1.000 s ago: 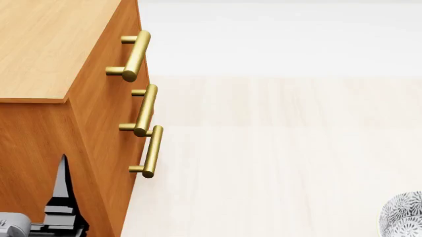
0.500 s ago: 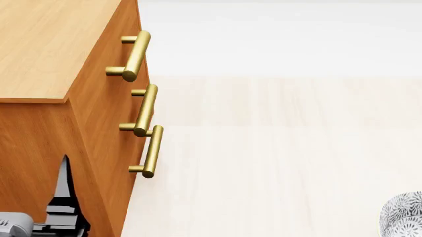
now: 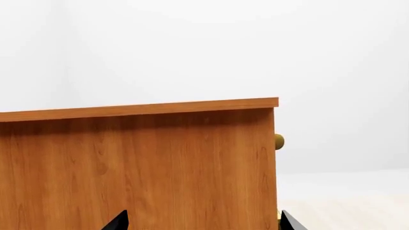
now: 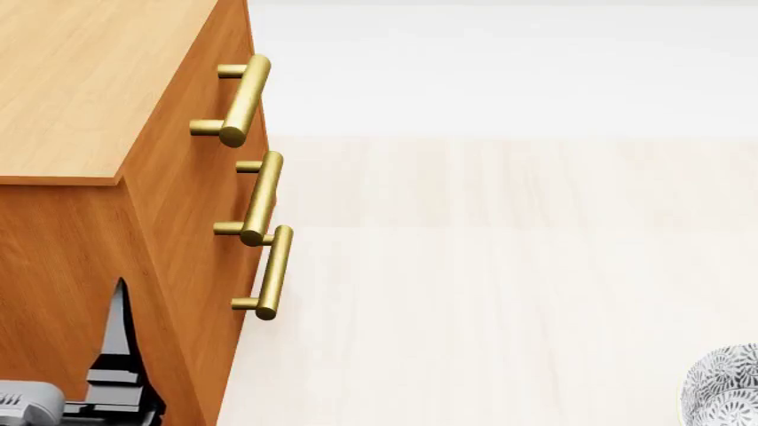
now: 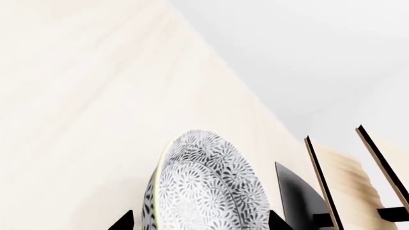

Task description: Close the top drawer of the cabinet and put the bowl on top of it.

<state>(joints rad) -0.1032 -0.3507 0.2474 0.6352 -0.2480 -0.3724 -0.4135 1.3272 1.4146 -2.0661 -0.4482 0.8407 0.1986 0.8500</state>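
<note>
cabinet far left, top drawer flush | left gripper spread wide, facing cabinet side | bowl on pale floor between right gripper tips, grip undetermined | slanted boards beside bowl

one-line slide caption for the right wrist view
Right tool open around the patterned bowl on the pale floor.

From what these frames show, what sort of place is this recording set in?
Likely a bare simulated test room: a wooden cabinet and patterned bowl on a pale wood floor, with blank white walls.
</note>
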